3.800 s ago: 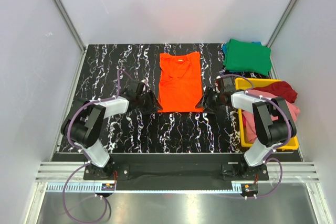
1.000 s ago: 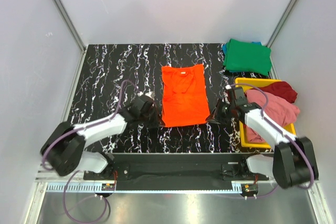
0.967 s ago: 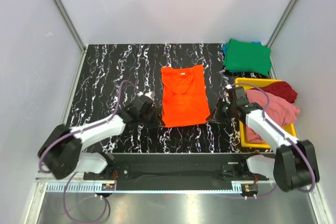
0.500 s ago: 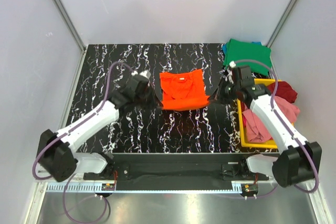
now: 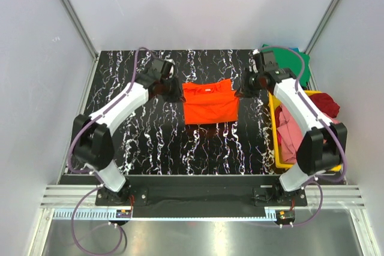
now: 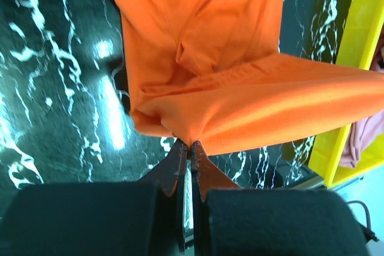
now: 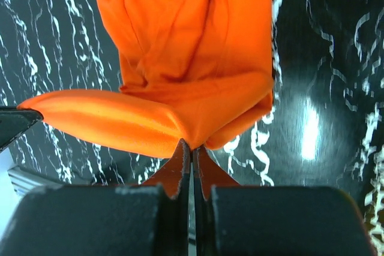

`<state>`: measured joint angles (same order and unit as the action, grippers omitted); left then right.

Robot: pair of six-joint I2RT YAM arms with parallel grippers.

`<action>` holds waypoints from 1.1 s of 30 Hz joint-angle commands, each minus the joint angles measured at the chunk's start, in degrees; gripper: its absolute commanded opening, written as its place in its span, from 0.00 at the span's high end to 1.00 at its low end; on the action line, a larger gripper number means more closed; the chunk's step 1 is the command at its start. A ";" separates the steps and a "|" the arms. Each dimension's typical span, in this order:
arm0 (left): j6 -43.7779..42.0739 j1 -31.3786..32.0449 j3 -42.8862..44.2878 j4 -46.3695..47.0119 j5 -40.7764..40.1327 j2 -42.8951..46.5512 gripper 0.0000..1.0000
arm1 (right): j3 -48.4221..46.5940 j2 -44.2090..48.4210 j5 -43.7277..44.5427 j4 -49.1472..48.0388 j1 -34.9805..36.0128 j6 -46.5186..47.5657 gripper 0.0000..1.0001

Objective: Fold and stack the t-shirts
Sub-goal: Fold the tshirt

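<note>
orange t-shirt (image 5: 209, 105) over black marbled table (image 5: 150, 142), pale walls (image 5: 36, 58).

No readable text — none anywhere

Even, diffuse light from overhead fills the top view, which is bright and sharp, with only a faint soft shadow on the black tabletop (image 5: 150, 148) beside the orange t-shirt (image 5: 209, 103), toward the near edge. In both wrist views the glossy tabletop throws back white glare patches, and the orange cloth is so saturated that its folds lose detail. The dark bodies of the left gripper (image 6: 189, 145) and right gripper (image 7: 192, 145) are underexposed and soft along the bottom of those views.
</note>
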<state>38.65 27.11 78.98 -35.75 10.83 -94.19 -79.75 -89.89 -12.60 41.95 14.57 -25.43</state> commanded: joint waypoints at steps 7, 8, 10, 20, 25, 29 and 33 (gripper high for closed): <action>-5.60 -4.96 17.41 -5.73 2.18 -10.74 1.00 | -13.84 -10.39 4.95 0.50 -1.30 2.84 1.00; -5.96 -5.66 18.65 -6.09 2.61 -12.84 1.00 | -14.90 -11.27 5.04 0.67 -1.38 2.93 1.00; -6.05 -6.37 21.91 -6.97 3.31 -14.87 1.00 | -18.07 -13.90 5.04 0.85 -2.00 2.84 1.00; -7.01 -9.36 34.65 -8.02 8.41 -26.21 1.00 | -28.62 -24.28 3.90 2.87 -3.23 3.11 1.00; -6.14 -10.68 39.93 -7.85 8.86 -31.91 0.99 | -33.10 -29.28 3.29 2.96 -3.84 3.11 1.00; -5.26 -12.35 47.56 -7.85 9.38 -39.56 0.89 | -39.24 -34.82 2.41 4.09 -4.72 2.58 1.00; -0.36 -15.07 64.05 -7.32 17.36 -51.24 0.25 | -54.83 -45.51 1.61 7.25 -5.95 1.70 0.18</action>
<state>34.20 15.14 132.90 -44.27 22.02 -139.04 -123.24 -129.38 -11.03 47.05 10.59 -23.86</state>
